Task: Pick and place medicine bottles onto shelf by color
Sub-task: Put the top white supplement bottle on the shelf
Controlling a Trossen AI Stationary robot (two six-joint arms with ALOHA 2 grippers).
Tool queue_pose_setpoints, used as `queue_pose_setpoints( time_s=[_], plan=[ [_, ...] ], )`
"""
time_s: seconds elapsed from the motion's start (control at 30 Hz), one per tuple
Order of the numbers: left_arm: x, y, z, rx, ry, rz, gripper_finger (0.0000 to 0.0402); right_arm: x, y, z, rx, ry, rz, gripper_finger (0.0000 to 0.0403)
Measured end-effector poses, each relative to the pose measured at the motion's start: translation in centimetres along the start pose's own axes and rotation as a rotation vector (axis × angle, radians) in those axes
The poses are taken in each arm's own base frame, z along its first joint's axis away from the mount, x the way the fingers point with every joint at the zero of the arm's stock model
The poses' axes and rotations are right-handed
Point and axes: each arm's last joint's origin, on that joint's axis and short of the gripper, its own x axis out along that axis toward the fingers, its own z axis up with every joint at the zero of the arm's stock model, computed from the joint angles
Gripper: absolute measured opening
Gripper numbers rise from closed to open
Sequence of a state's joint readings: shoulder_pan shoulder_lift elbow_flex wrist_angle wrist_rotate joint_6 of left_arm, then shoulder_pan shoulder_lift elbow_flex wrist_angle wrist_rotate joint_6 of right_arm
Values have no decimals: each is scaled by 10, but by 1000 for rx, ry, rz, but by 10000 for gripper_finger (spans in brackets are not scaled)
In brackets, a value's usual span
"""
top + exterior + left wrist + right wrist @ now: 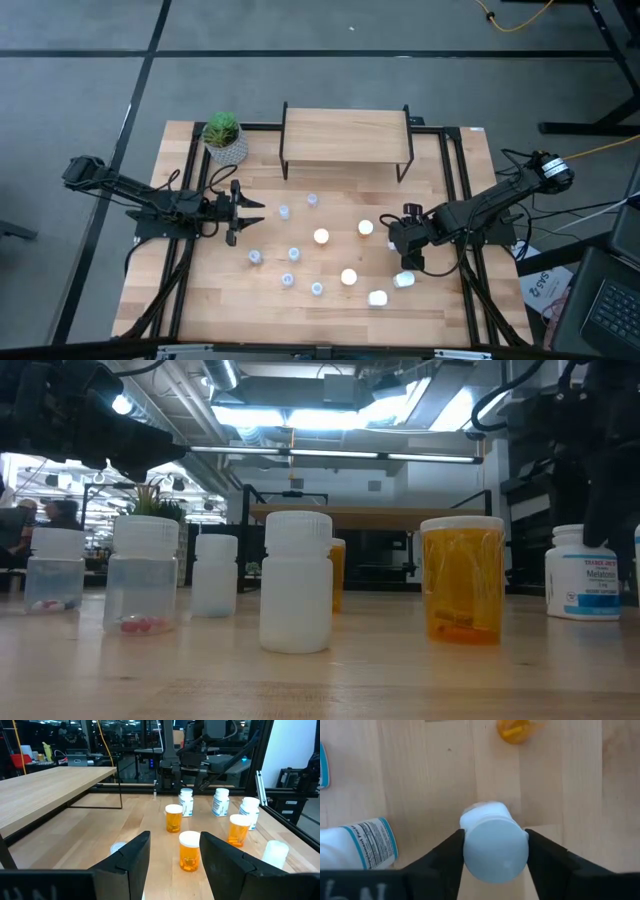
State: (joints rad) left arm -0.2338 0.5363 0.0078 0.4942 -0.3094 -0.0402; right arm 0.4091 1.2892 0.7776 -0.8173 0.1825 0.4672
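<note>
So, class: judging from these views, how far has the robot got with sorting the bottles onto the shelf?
Done: nothing yet; the shelf is bare. In hand: the right gripper brackets a white bottle from above, near the table's right side. Left: every bottle, orange and clear ones included. The left gripper hovers open.

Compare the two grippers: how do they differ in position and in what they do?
The left gripper is open and empty near the plant; the right gripper points down and closes on a white bottle. The left gripper lies level, facing the orange bottles. Both have two dark fingers.
</note>
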Motion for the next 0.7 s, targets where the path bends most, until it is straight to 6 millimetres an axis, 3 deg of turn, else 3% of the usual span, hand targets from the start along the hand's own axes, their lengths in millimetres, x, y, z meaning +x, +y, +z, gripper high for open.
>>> queue_pose_setpoints(
  time_s=[0.17, 0.27, 0.5, 0.7],
  plan=[
    [0, 0, 0, 0, 0, 0, 165, -1, 0, 1, -2, 3, -2, 177],
    [0, 0, 0, 0, 0, 0, 165, -13, 1, 10, -25, -19, -1, 177],
    [0, 0, 0, 0, 0, 0, 165, -73, -16, 46, -132, -123, -176, 177],
    [0, 0, 0, 0, 0, 0, 165, -133, -57, 82, -180, -280, -502, 177]
  ],
)
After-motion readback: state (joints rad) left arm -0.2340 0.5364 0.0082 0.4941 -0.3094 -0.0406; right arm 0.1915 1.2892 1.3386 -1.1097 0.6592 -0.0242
